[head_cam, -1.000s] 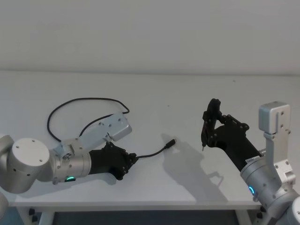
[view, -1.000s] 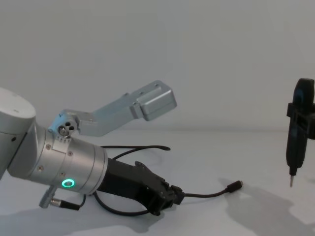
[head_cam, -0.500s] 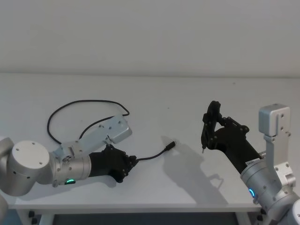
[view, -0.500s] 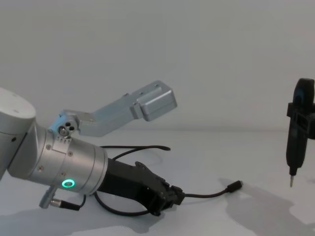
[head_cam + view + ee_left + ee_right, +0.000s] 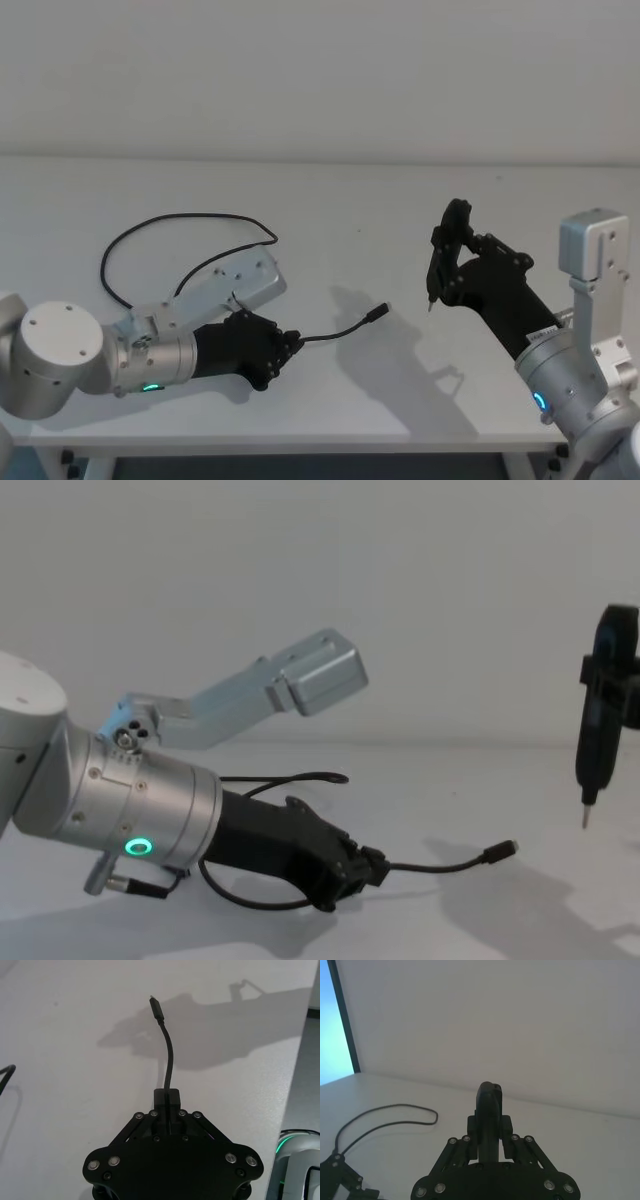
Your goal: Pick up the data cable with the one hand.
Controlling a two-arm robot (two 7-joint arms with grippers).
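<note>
Grip stage of the pick. We see the left gripper (image 5: 285, 345) low over the table (image 5: 400, 200), its fingers (image 5: 166, 1096) clamped together on the data cable (image 5: 340, 328) a short way back from one plug. Ahead of the fingertips, that short free end arches forward and the plug hangs clear of the table, casting its own shadow below. Behind the fingers, the rest of the cable trails back past the wrist in a wide loop that lies flat on the table.

The right gripper (image 5: 450, 262) is held aloft, well apart from the cable, its fingers closed on a pen-shaped tool (image 5: 434, 288) that points tip down.

We judge the task about half done: the grasp looks secure and the near end is raised, but the loop is not yet lifted. What remains is to raise the arm until the whole length comes off the table.
</note>
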